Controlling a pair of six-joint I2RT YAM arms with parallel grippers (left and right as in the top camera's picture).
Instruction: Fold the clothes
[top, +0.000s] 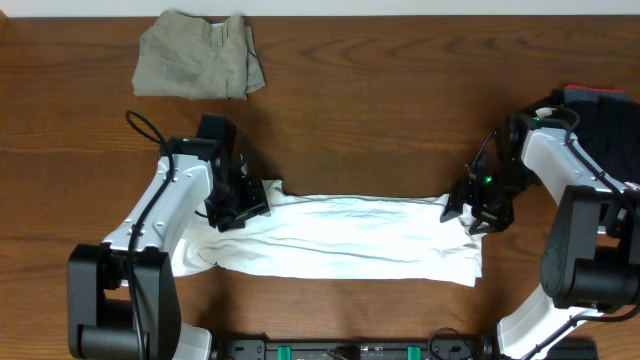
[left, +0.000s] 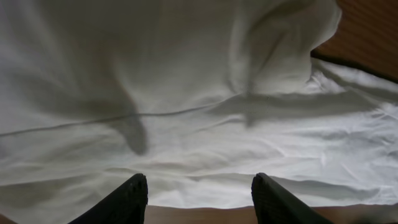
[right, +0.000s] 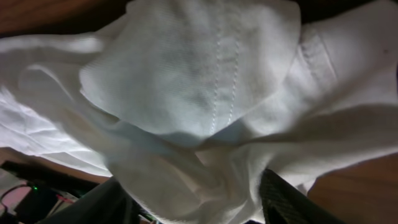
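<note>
No legible text, label, brand, number or sign appears in any view. The white T-shirt (top: 350, 238) shows plain fabric and seam stitching only. The khaki trousers (top: 195, 68), at 11 o'clock on the table, carry no readable marking.

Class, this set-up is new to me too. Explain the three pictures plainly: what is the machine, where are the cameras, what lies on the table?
Two robot arms work at a wooden table. One picture looks down from above; two come from wrist cameras. A white T-shirt lies between the arms, khaki trousers far left, a black bundle right. The left hand is open at the shirt. Cloth bunches inside the right hand; whether it grips is unclear.
</note>
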